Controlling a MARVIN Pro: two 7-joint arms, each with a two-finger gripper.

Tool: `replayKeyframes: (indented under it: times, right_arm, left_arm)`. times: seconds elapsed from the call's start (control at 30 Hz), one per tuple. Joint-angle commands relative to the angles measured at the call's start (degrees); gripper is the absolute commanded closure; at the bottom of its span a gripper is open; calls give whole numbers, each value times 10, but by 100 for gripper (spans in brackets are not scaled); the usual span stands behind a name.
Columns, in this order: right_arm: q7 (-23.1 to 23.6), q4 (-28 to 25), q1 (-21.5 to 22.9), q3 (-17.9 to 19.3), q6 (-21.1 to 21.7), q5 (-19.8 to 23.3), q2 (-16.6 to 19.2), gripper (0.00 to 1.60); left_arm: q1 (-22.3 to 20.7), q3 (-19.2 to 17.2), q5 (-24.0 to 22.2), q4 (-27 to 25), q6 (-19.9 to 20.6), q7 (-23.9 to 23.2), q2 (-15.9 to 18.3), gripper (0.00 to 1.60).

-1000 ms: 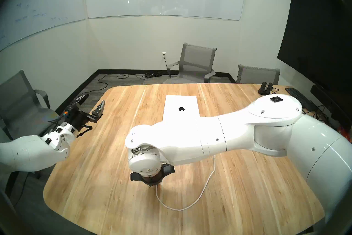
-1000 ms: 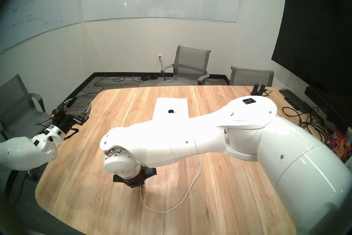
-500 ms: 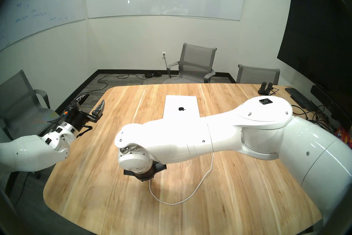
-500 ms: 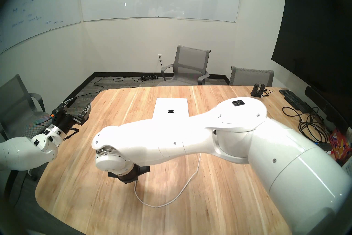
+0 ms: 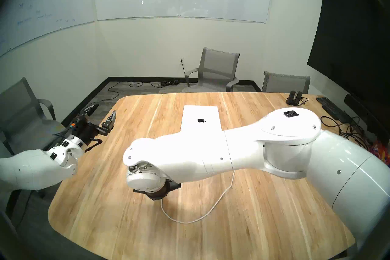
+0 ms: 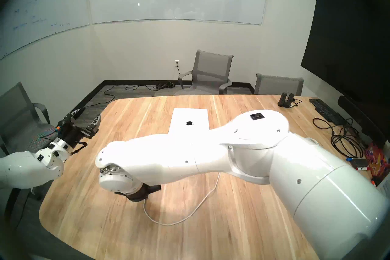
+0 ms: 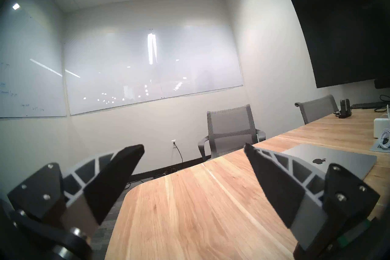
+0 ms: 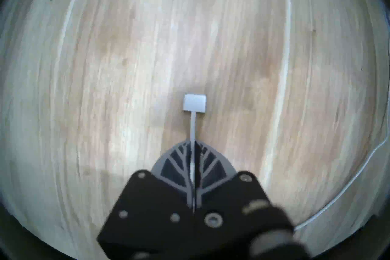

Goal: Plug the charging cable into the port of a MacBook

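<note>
White thin charging cable with a flat silvery square connector tip pokes out of the right claw, which is clamped on the cord just behind the tip, low in the frame's centre above the pale wooden worktop. Carrying is the step in hand; next it needs turning level toward the thin silver MacBook, upper centre. Left claw gapes empty.

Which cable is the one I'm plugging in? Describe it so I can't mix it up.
On the wooden table, below the closed silver laptop, a thin white cord loops. Its end, with a flat square white connector, is pinched in the right pincer.
</note>
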Motion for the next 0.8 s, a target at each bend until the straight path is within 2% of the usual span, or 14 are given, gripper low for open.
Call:
replayKeyframes:
  times: [0.0, 0.2, 0.43, 0.77]
  right_arm:
    - [1, -25, -13, -40, 3, 19, 67, 160]
    - [31, -51, -17, -30, 9, 6, 87, 160]
    - [49, -18, -27, -32, 14, -4, 48, 160]
    - [50, 7, -39, -36, 12, -13, 23, 160]
  left_arm:
    - [-9, -7, 0, -1, -3, 0, 1, 0]
    - [-9, -7, 0, -1, -4, 0, 1, 0]
    - [-9, -8, 0, -1, -4, 1, 1, 0]
    - [-9, -7, 0, -1, -4, 1, 1, 0]
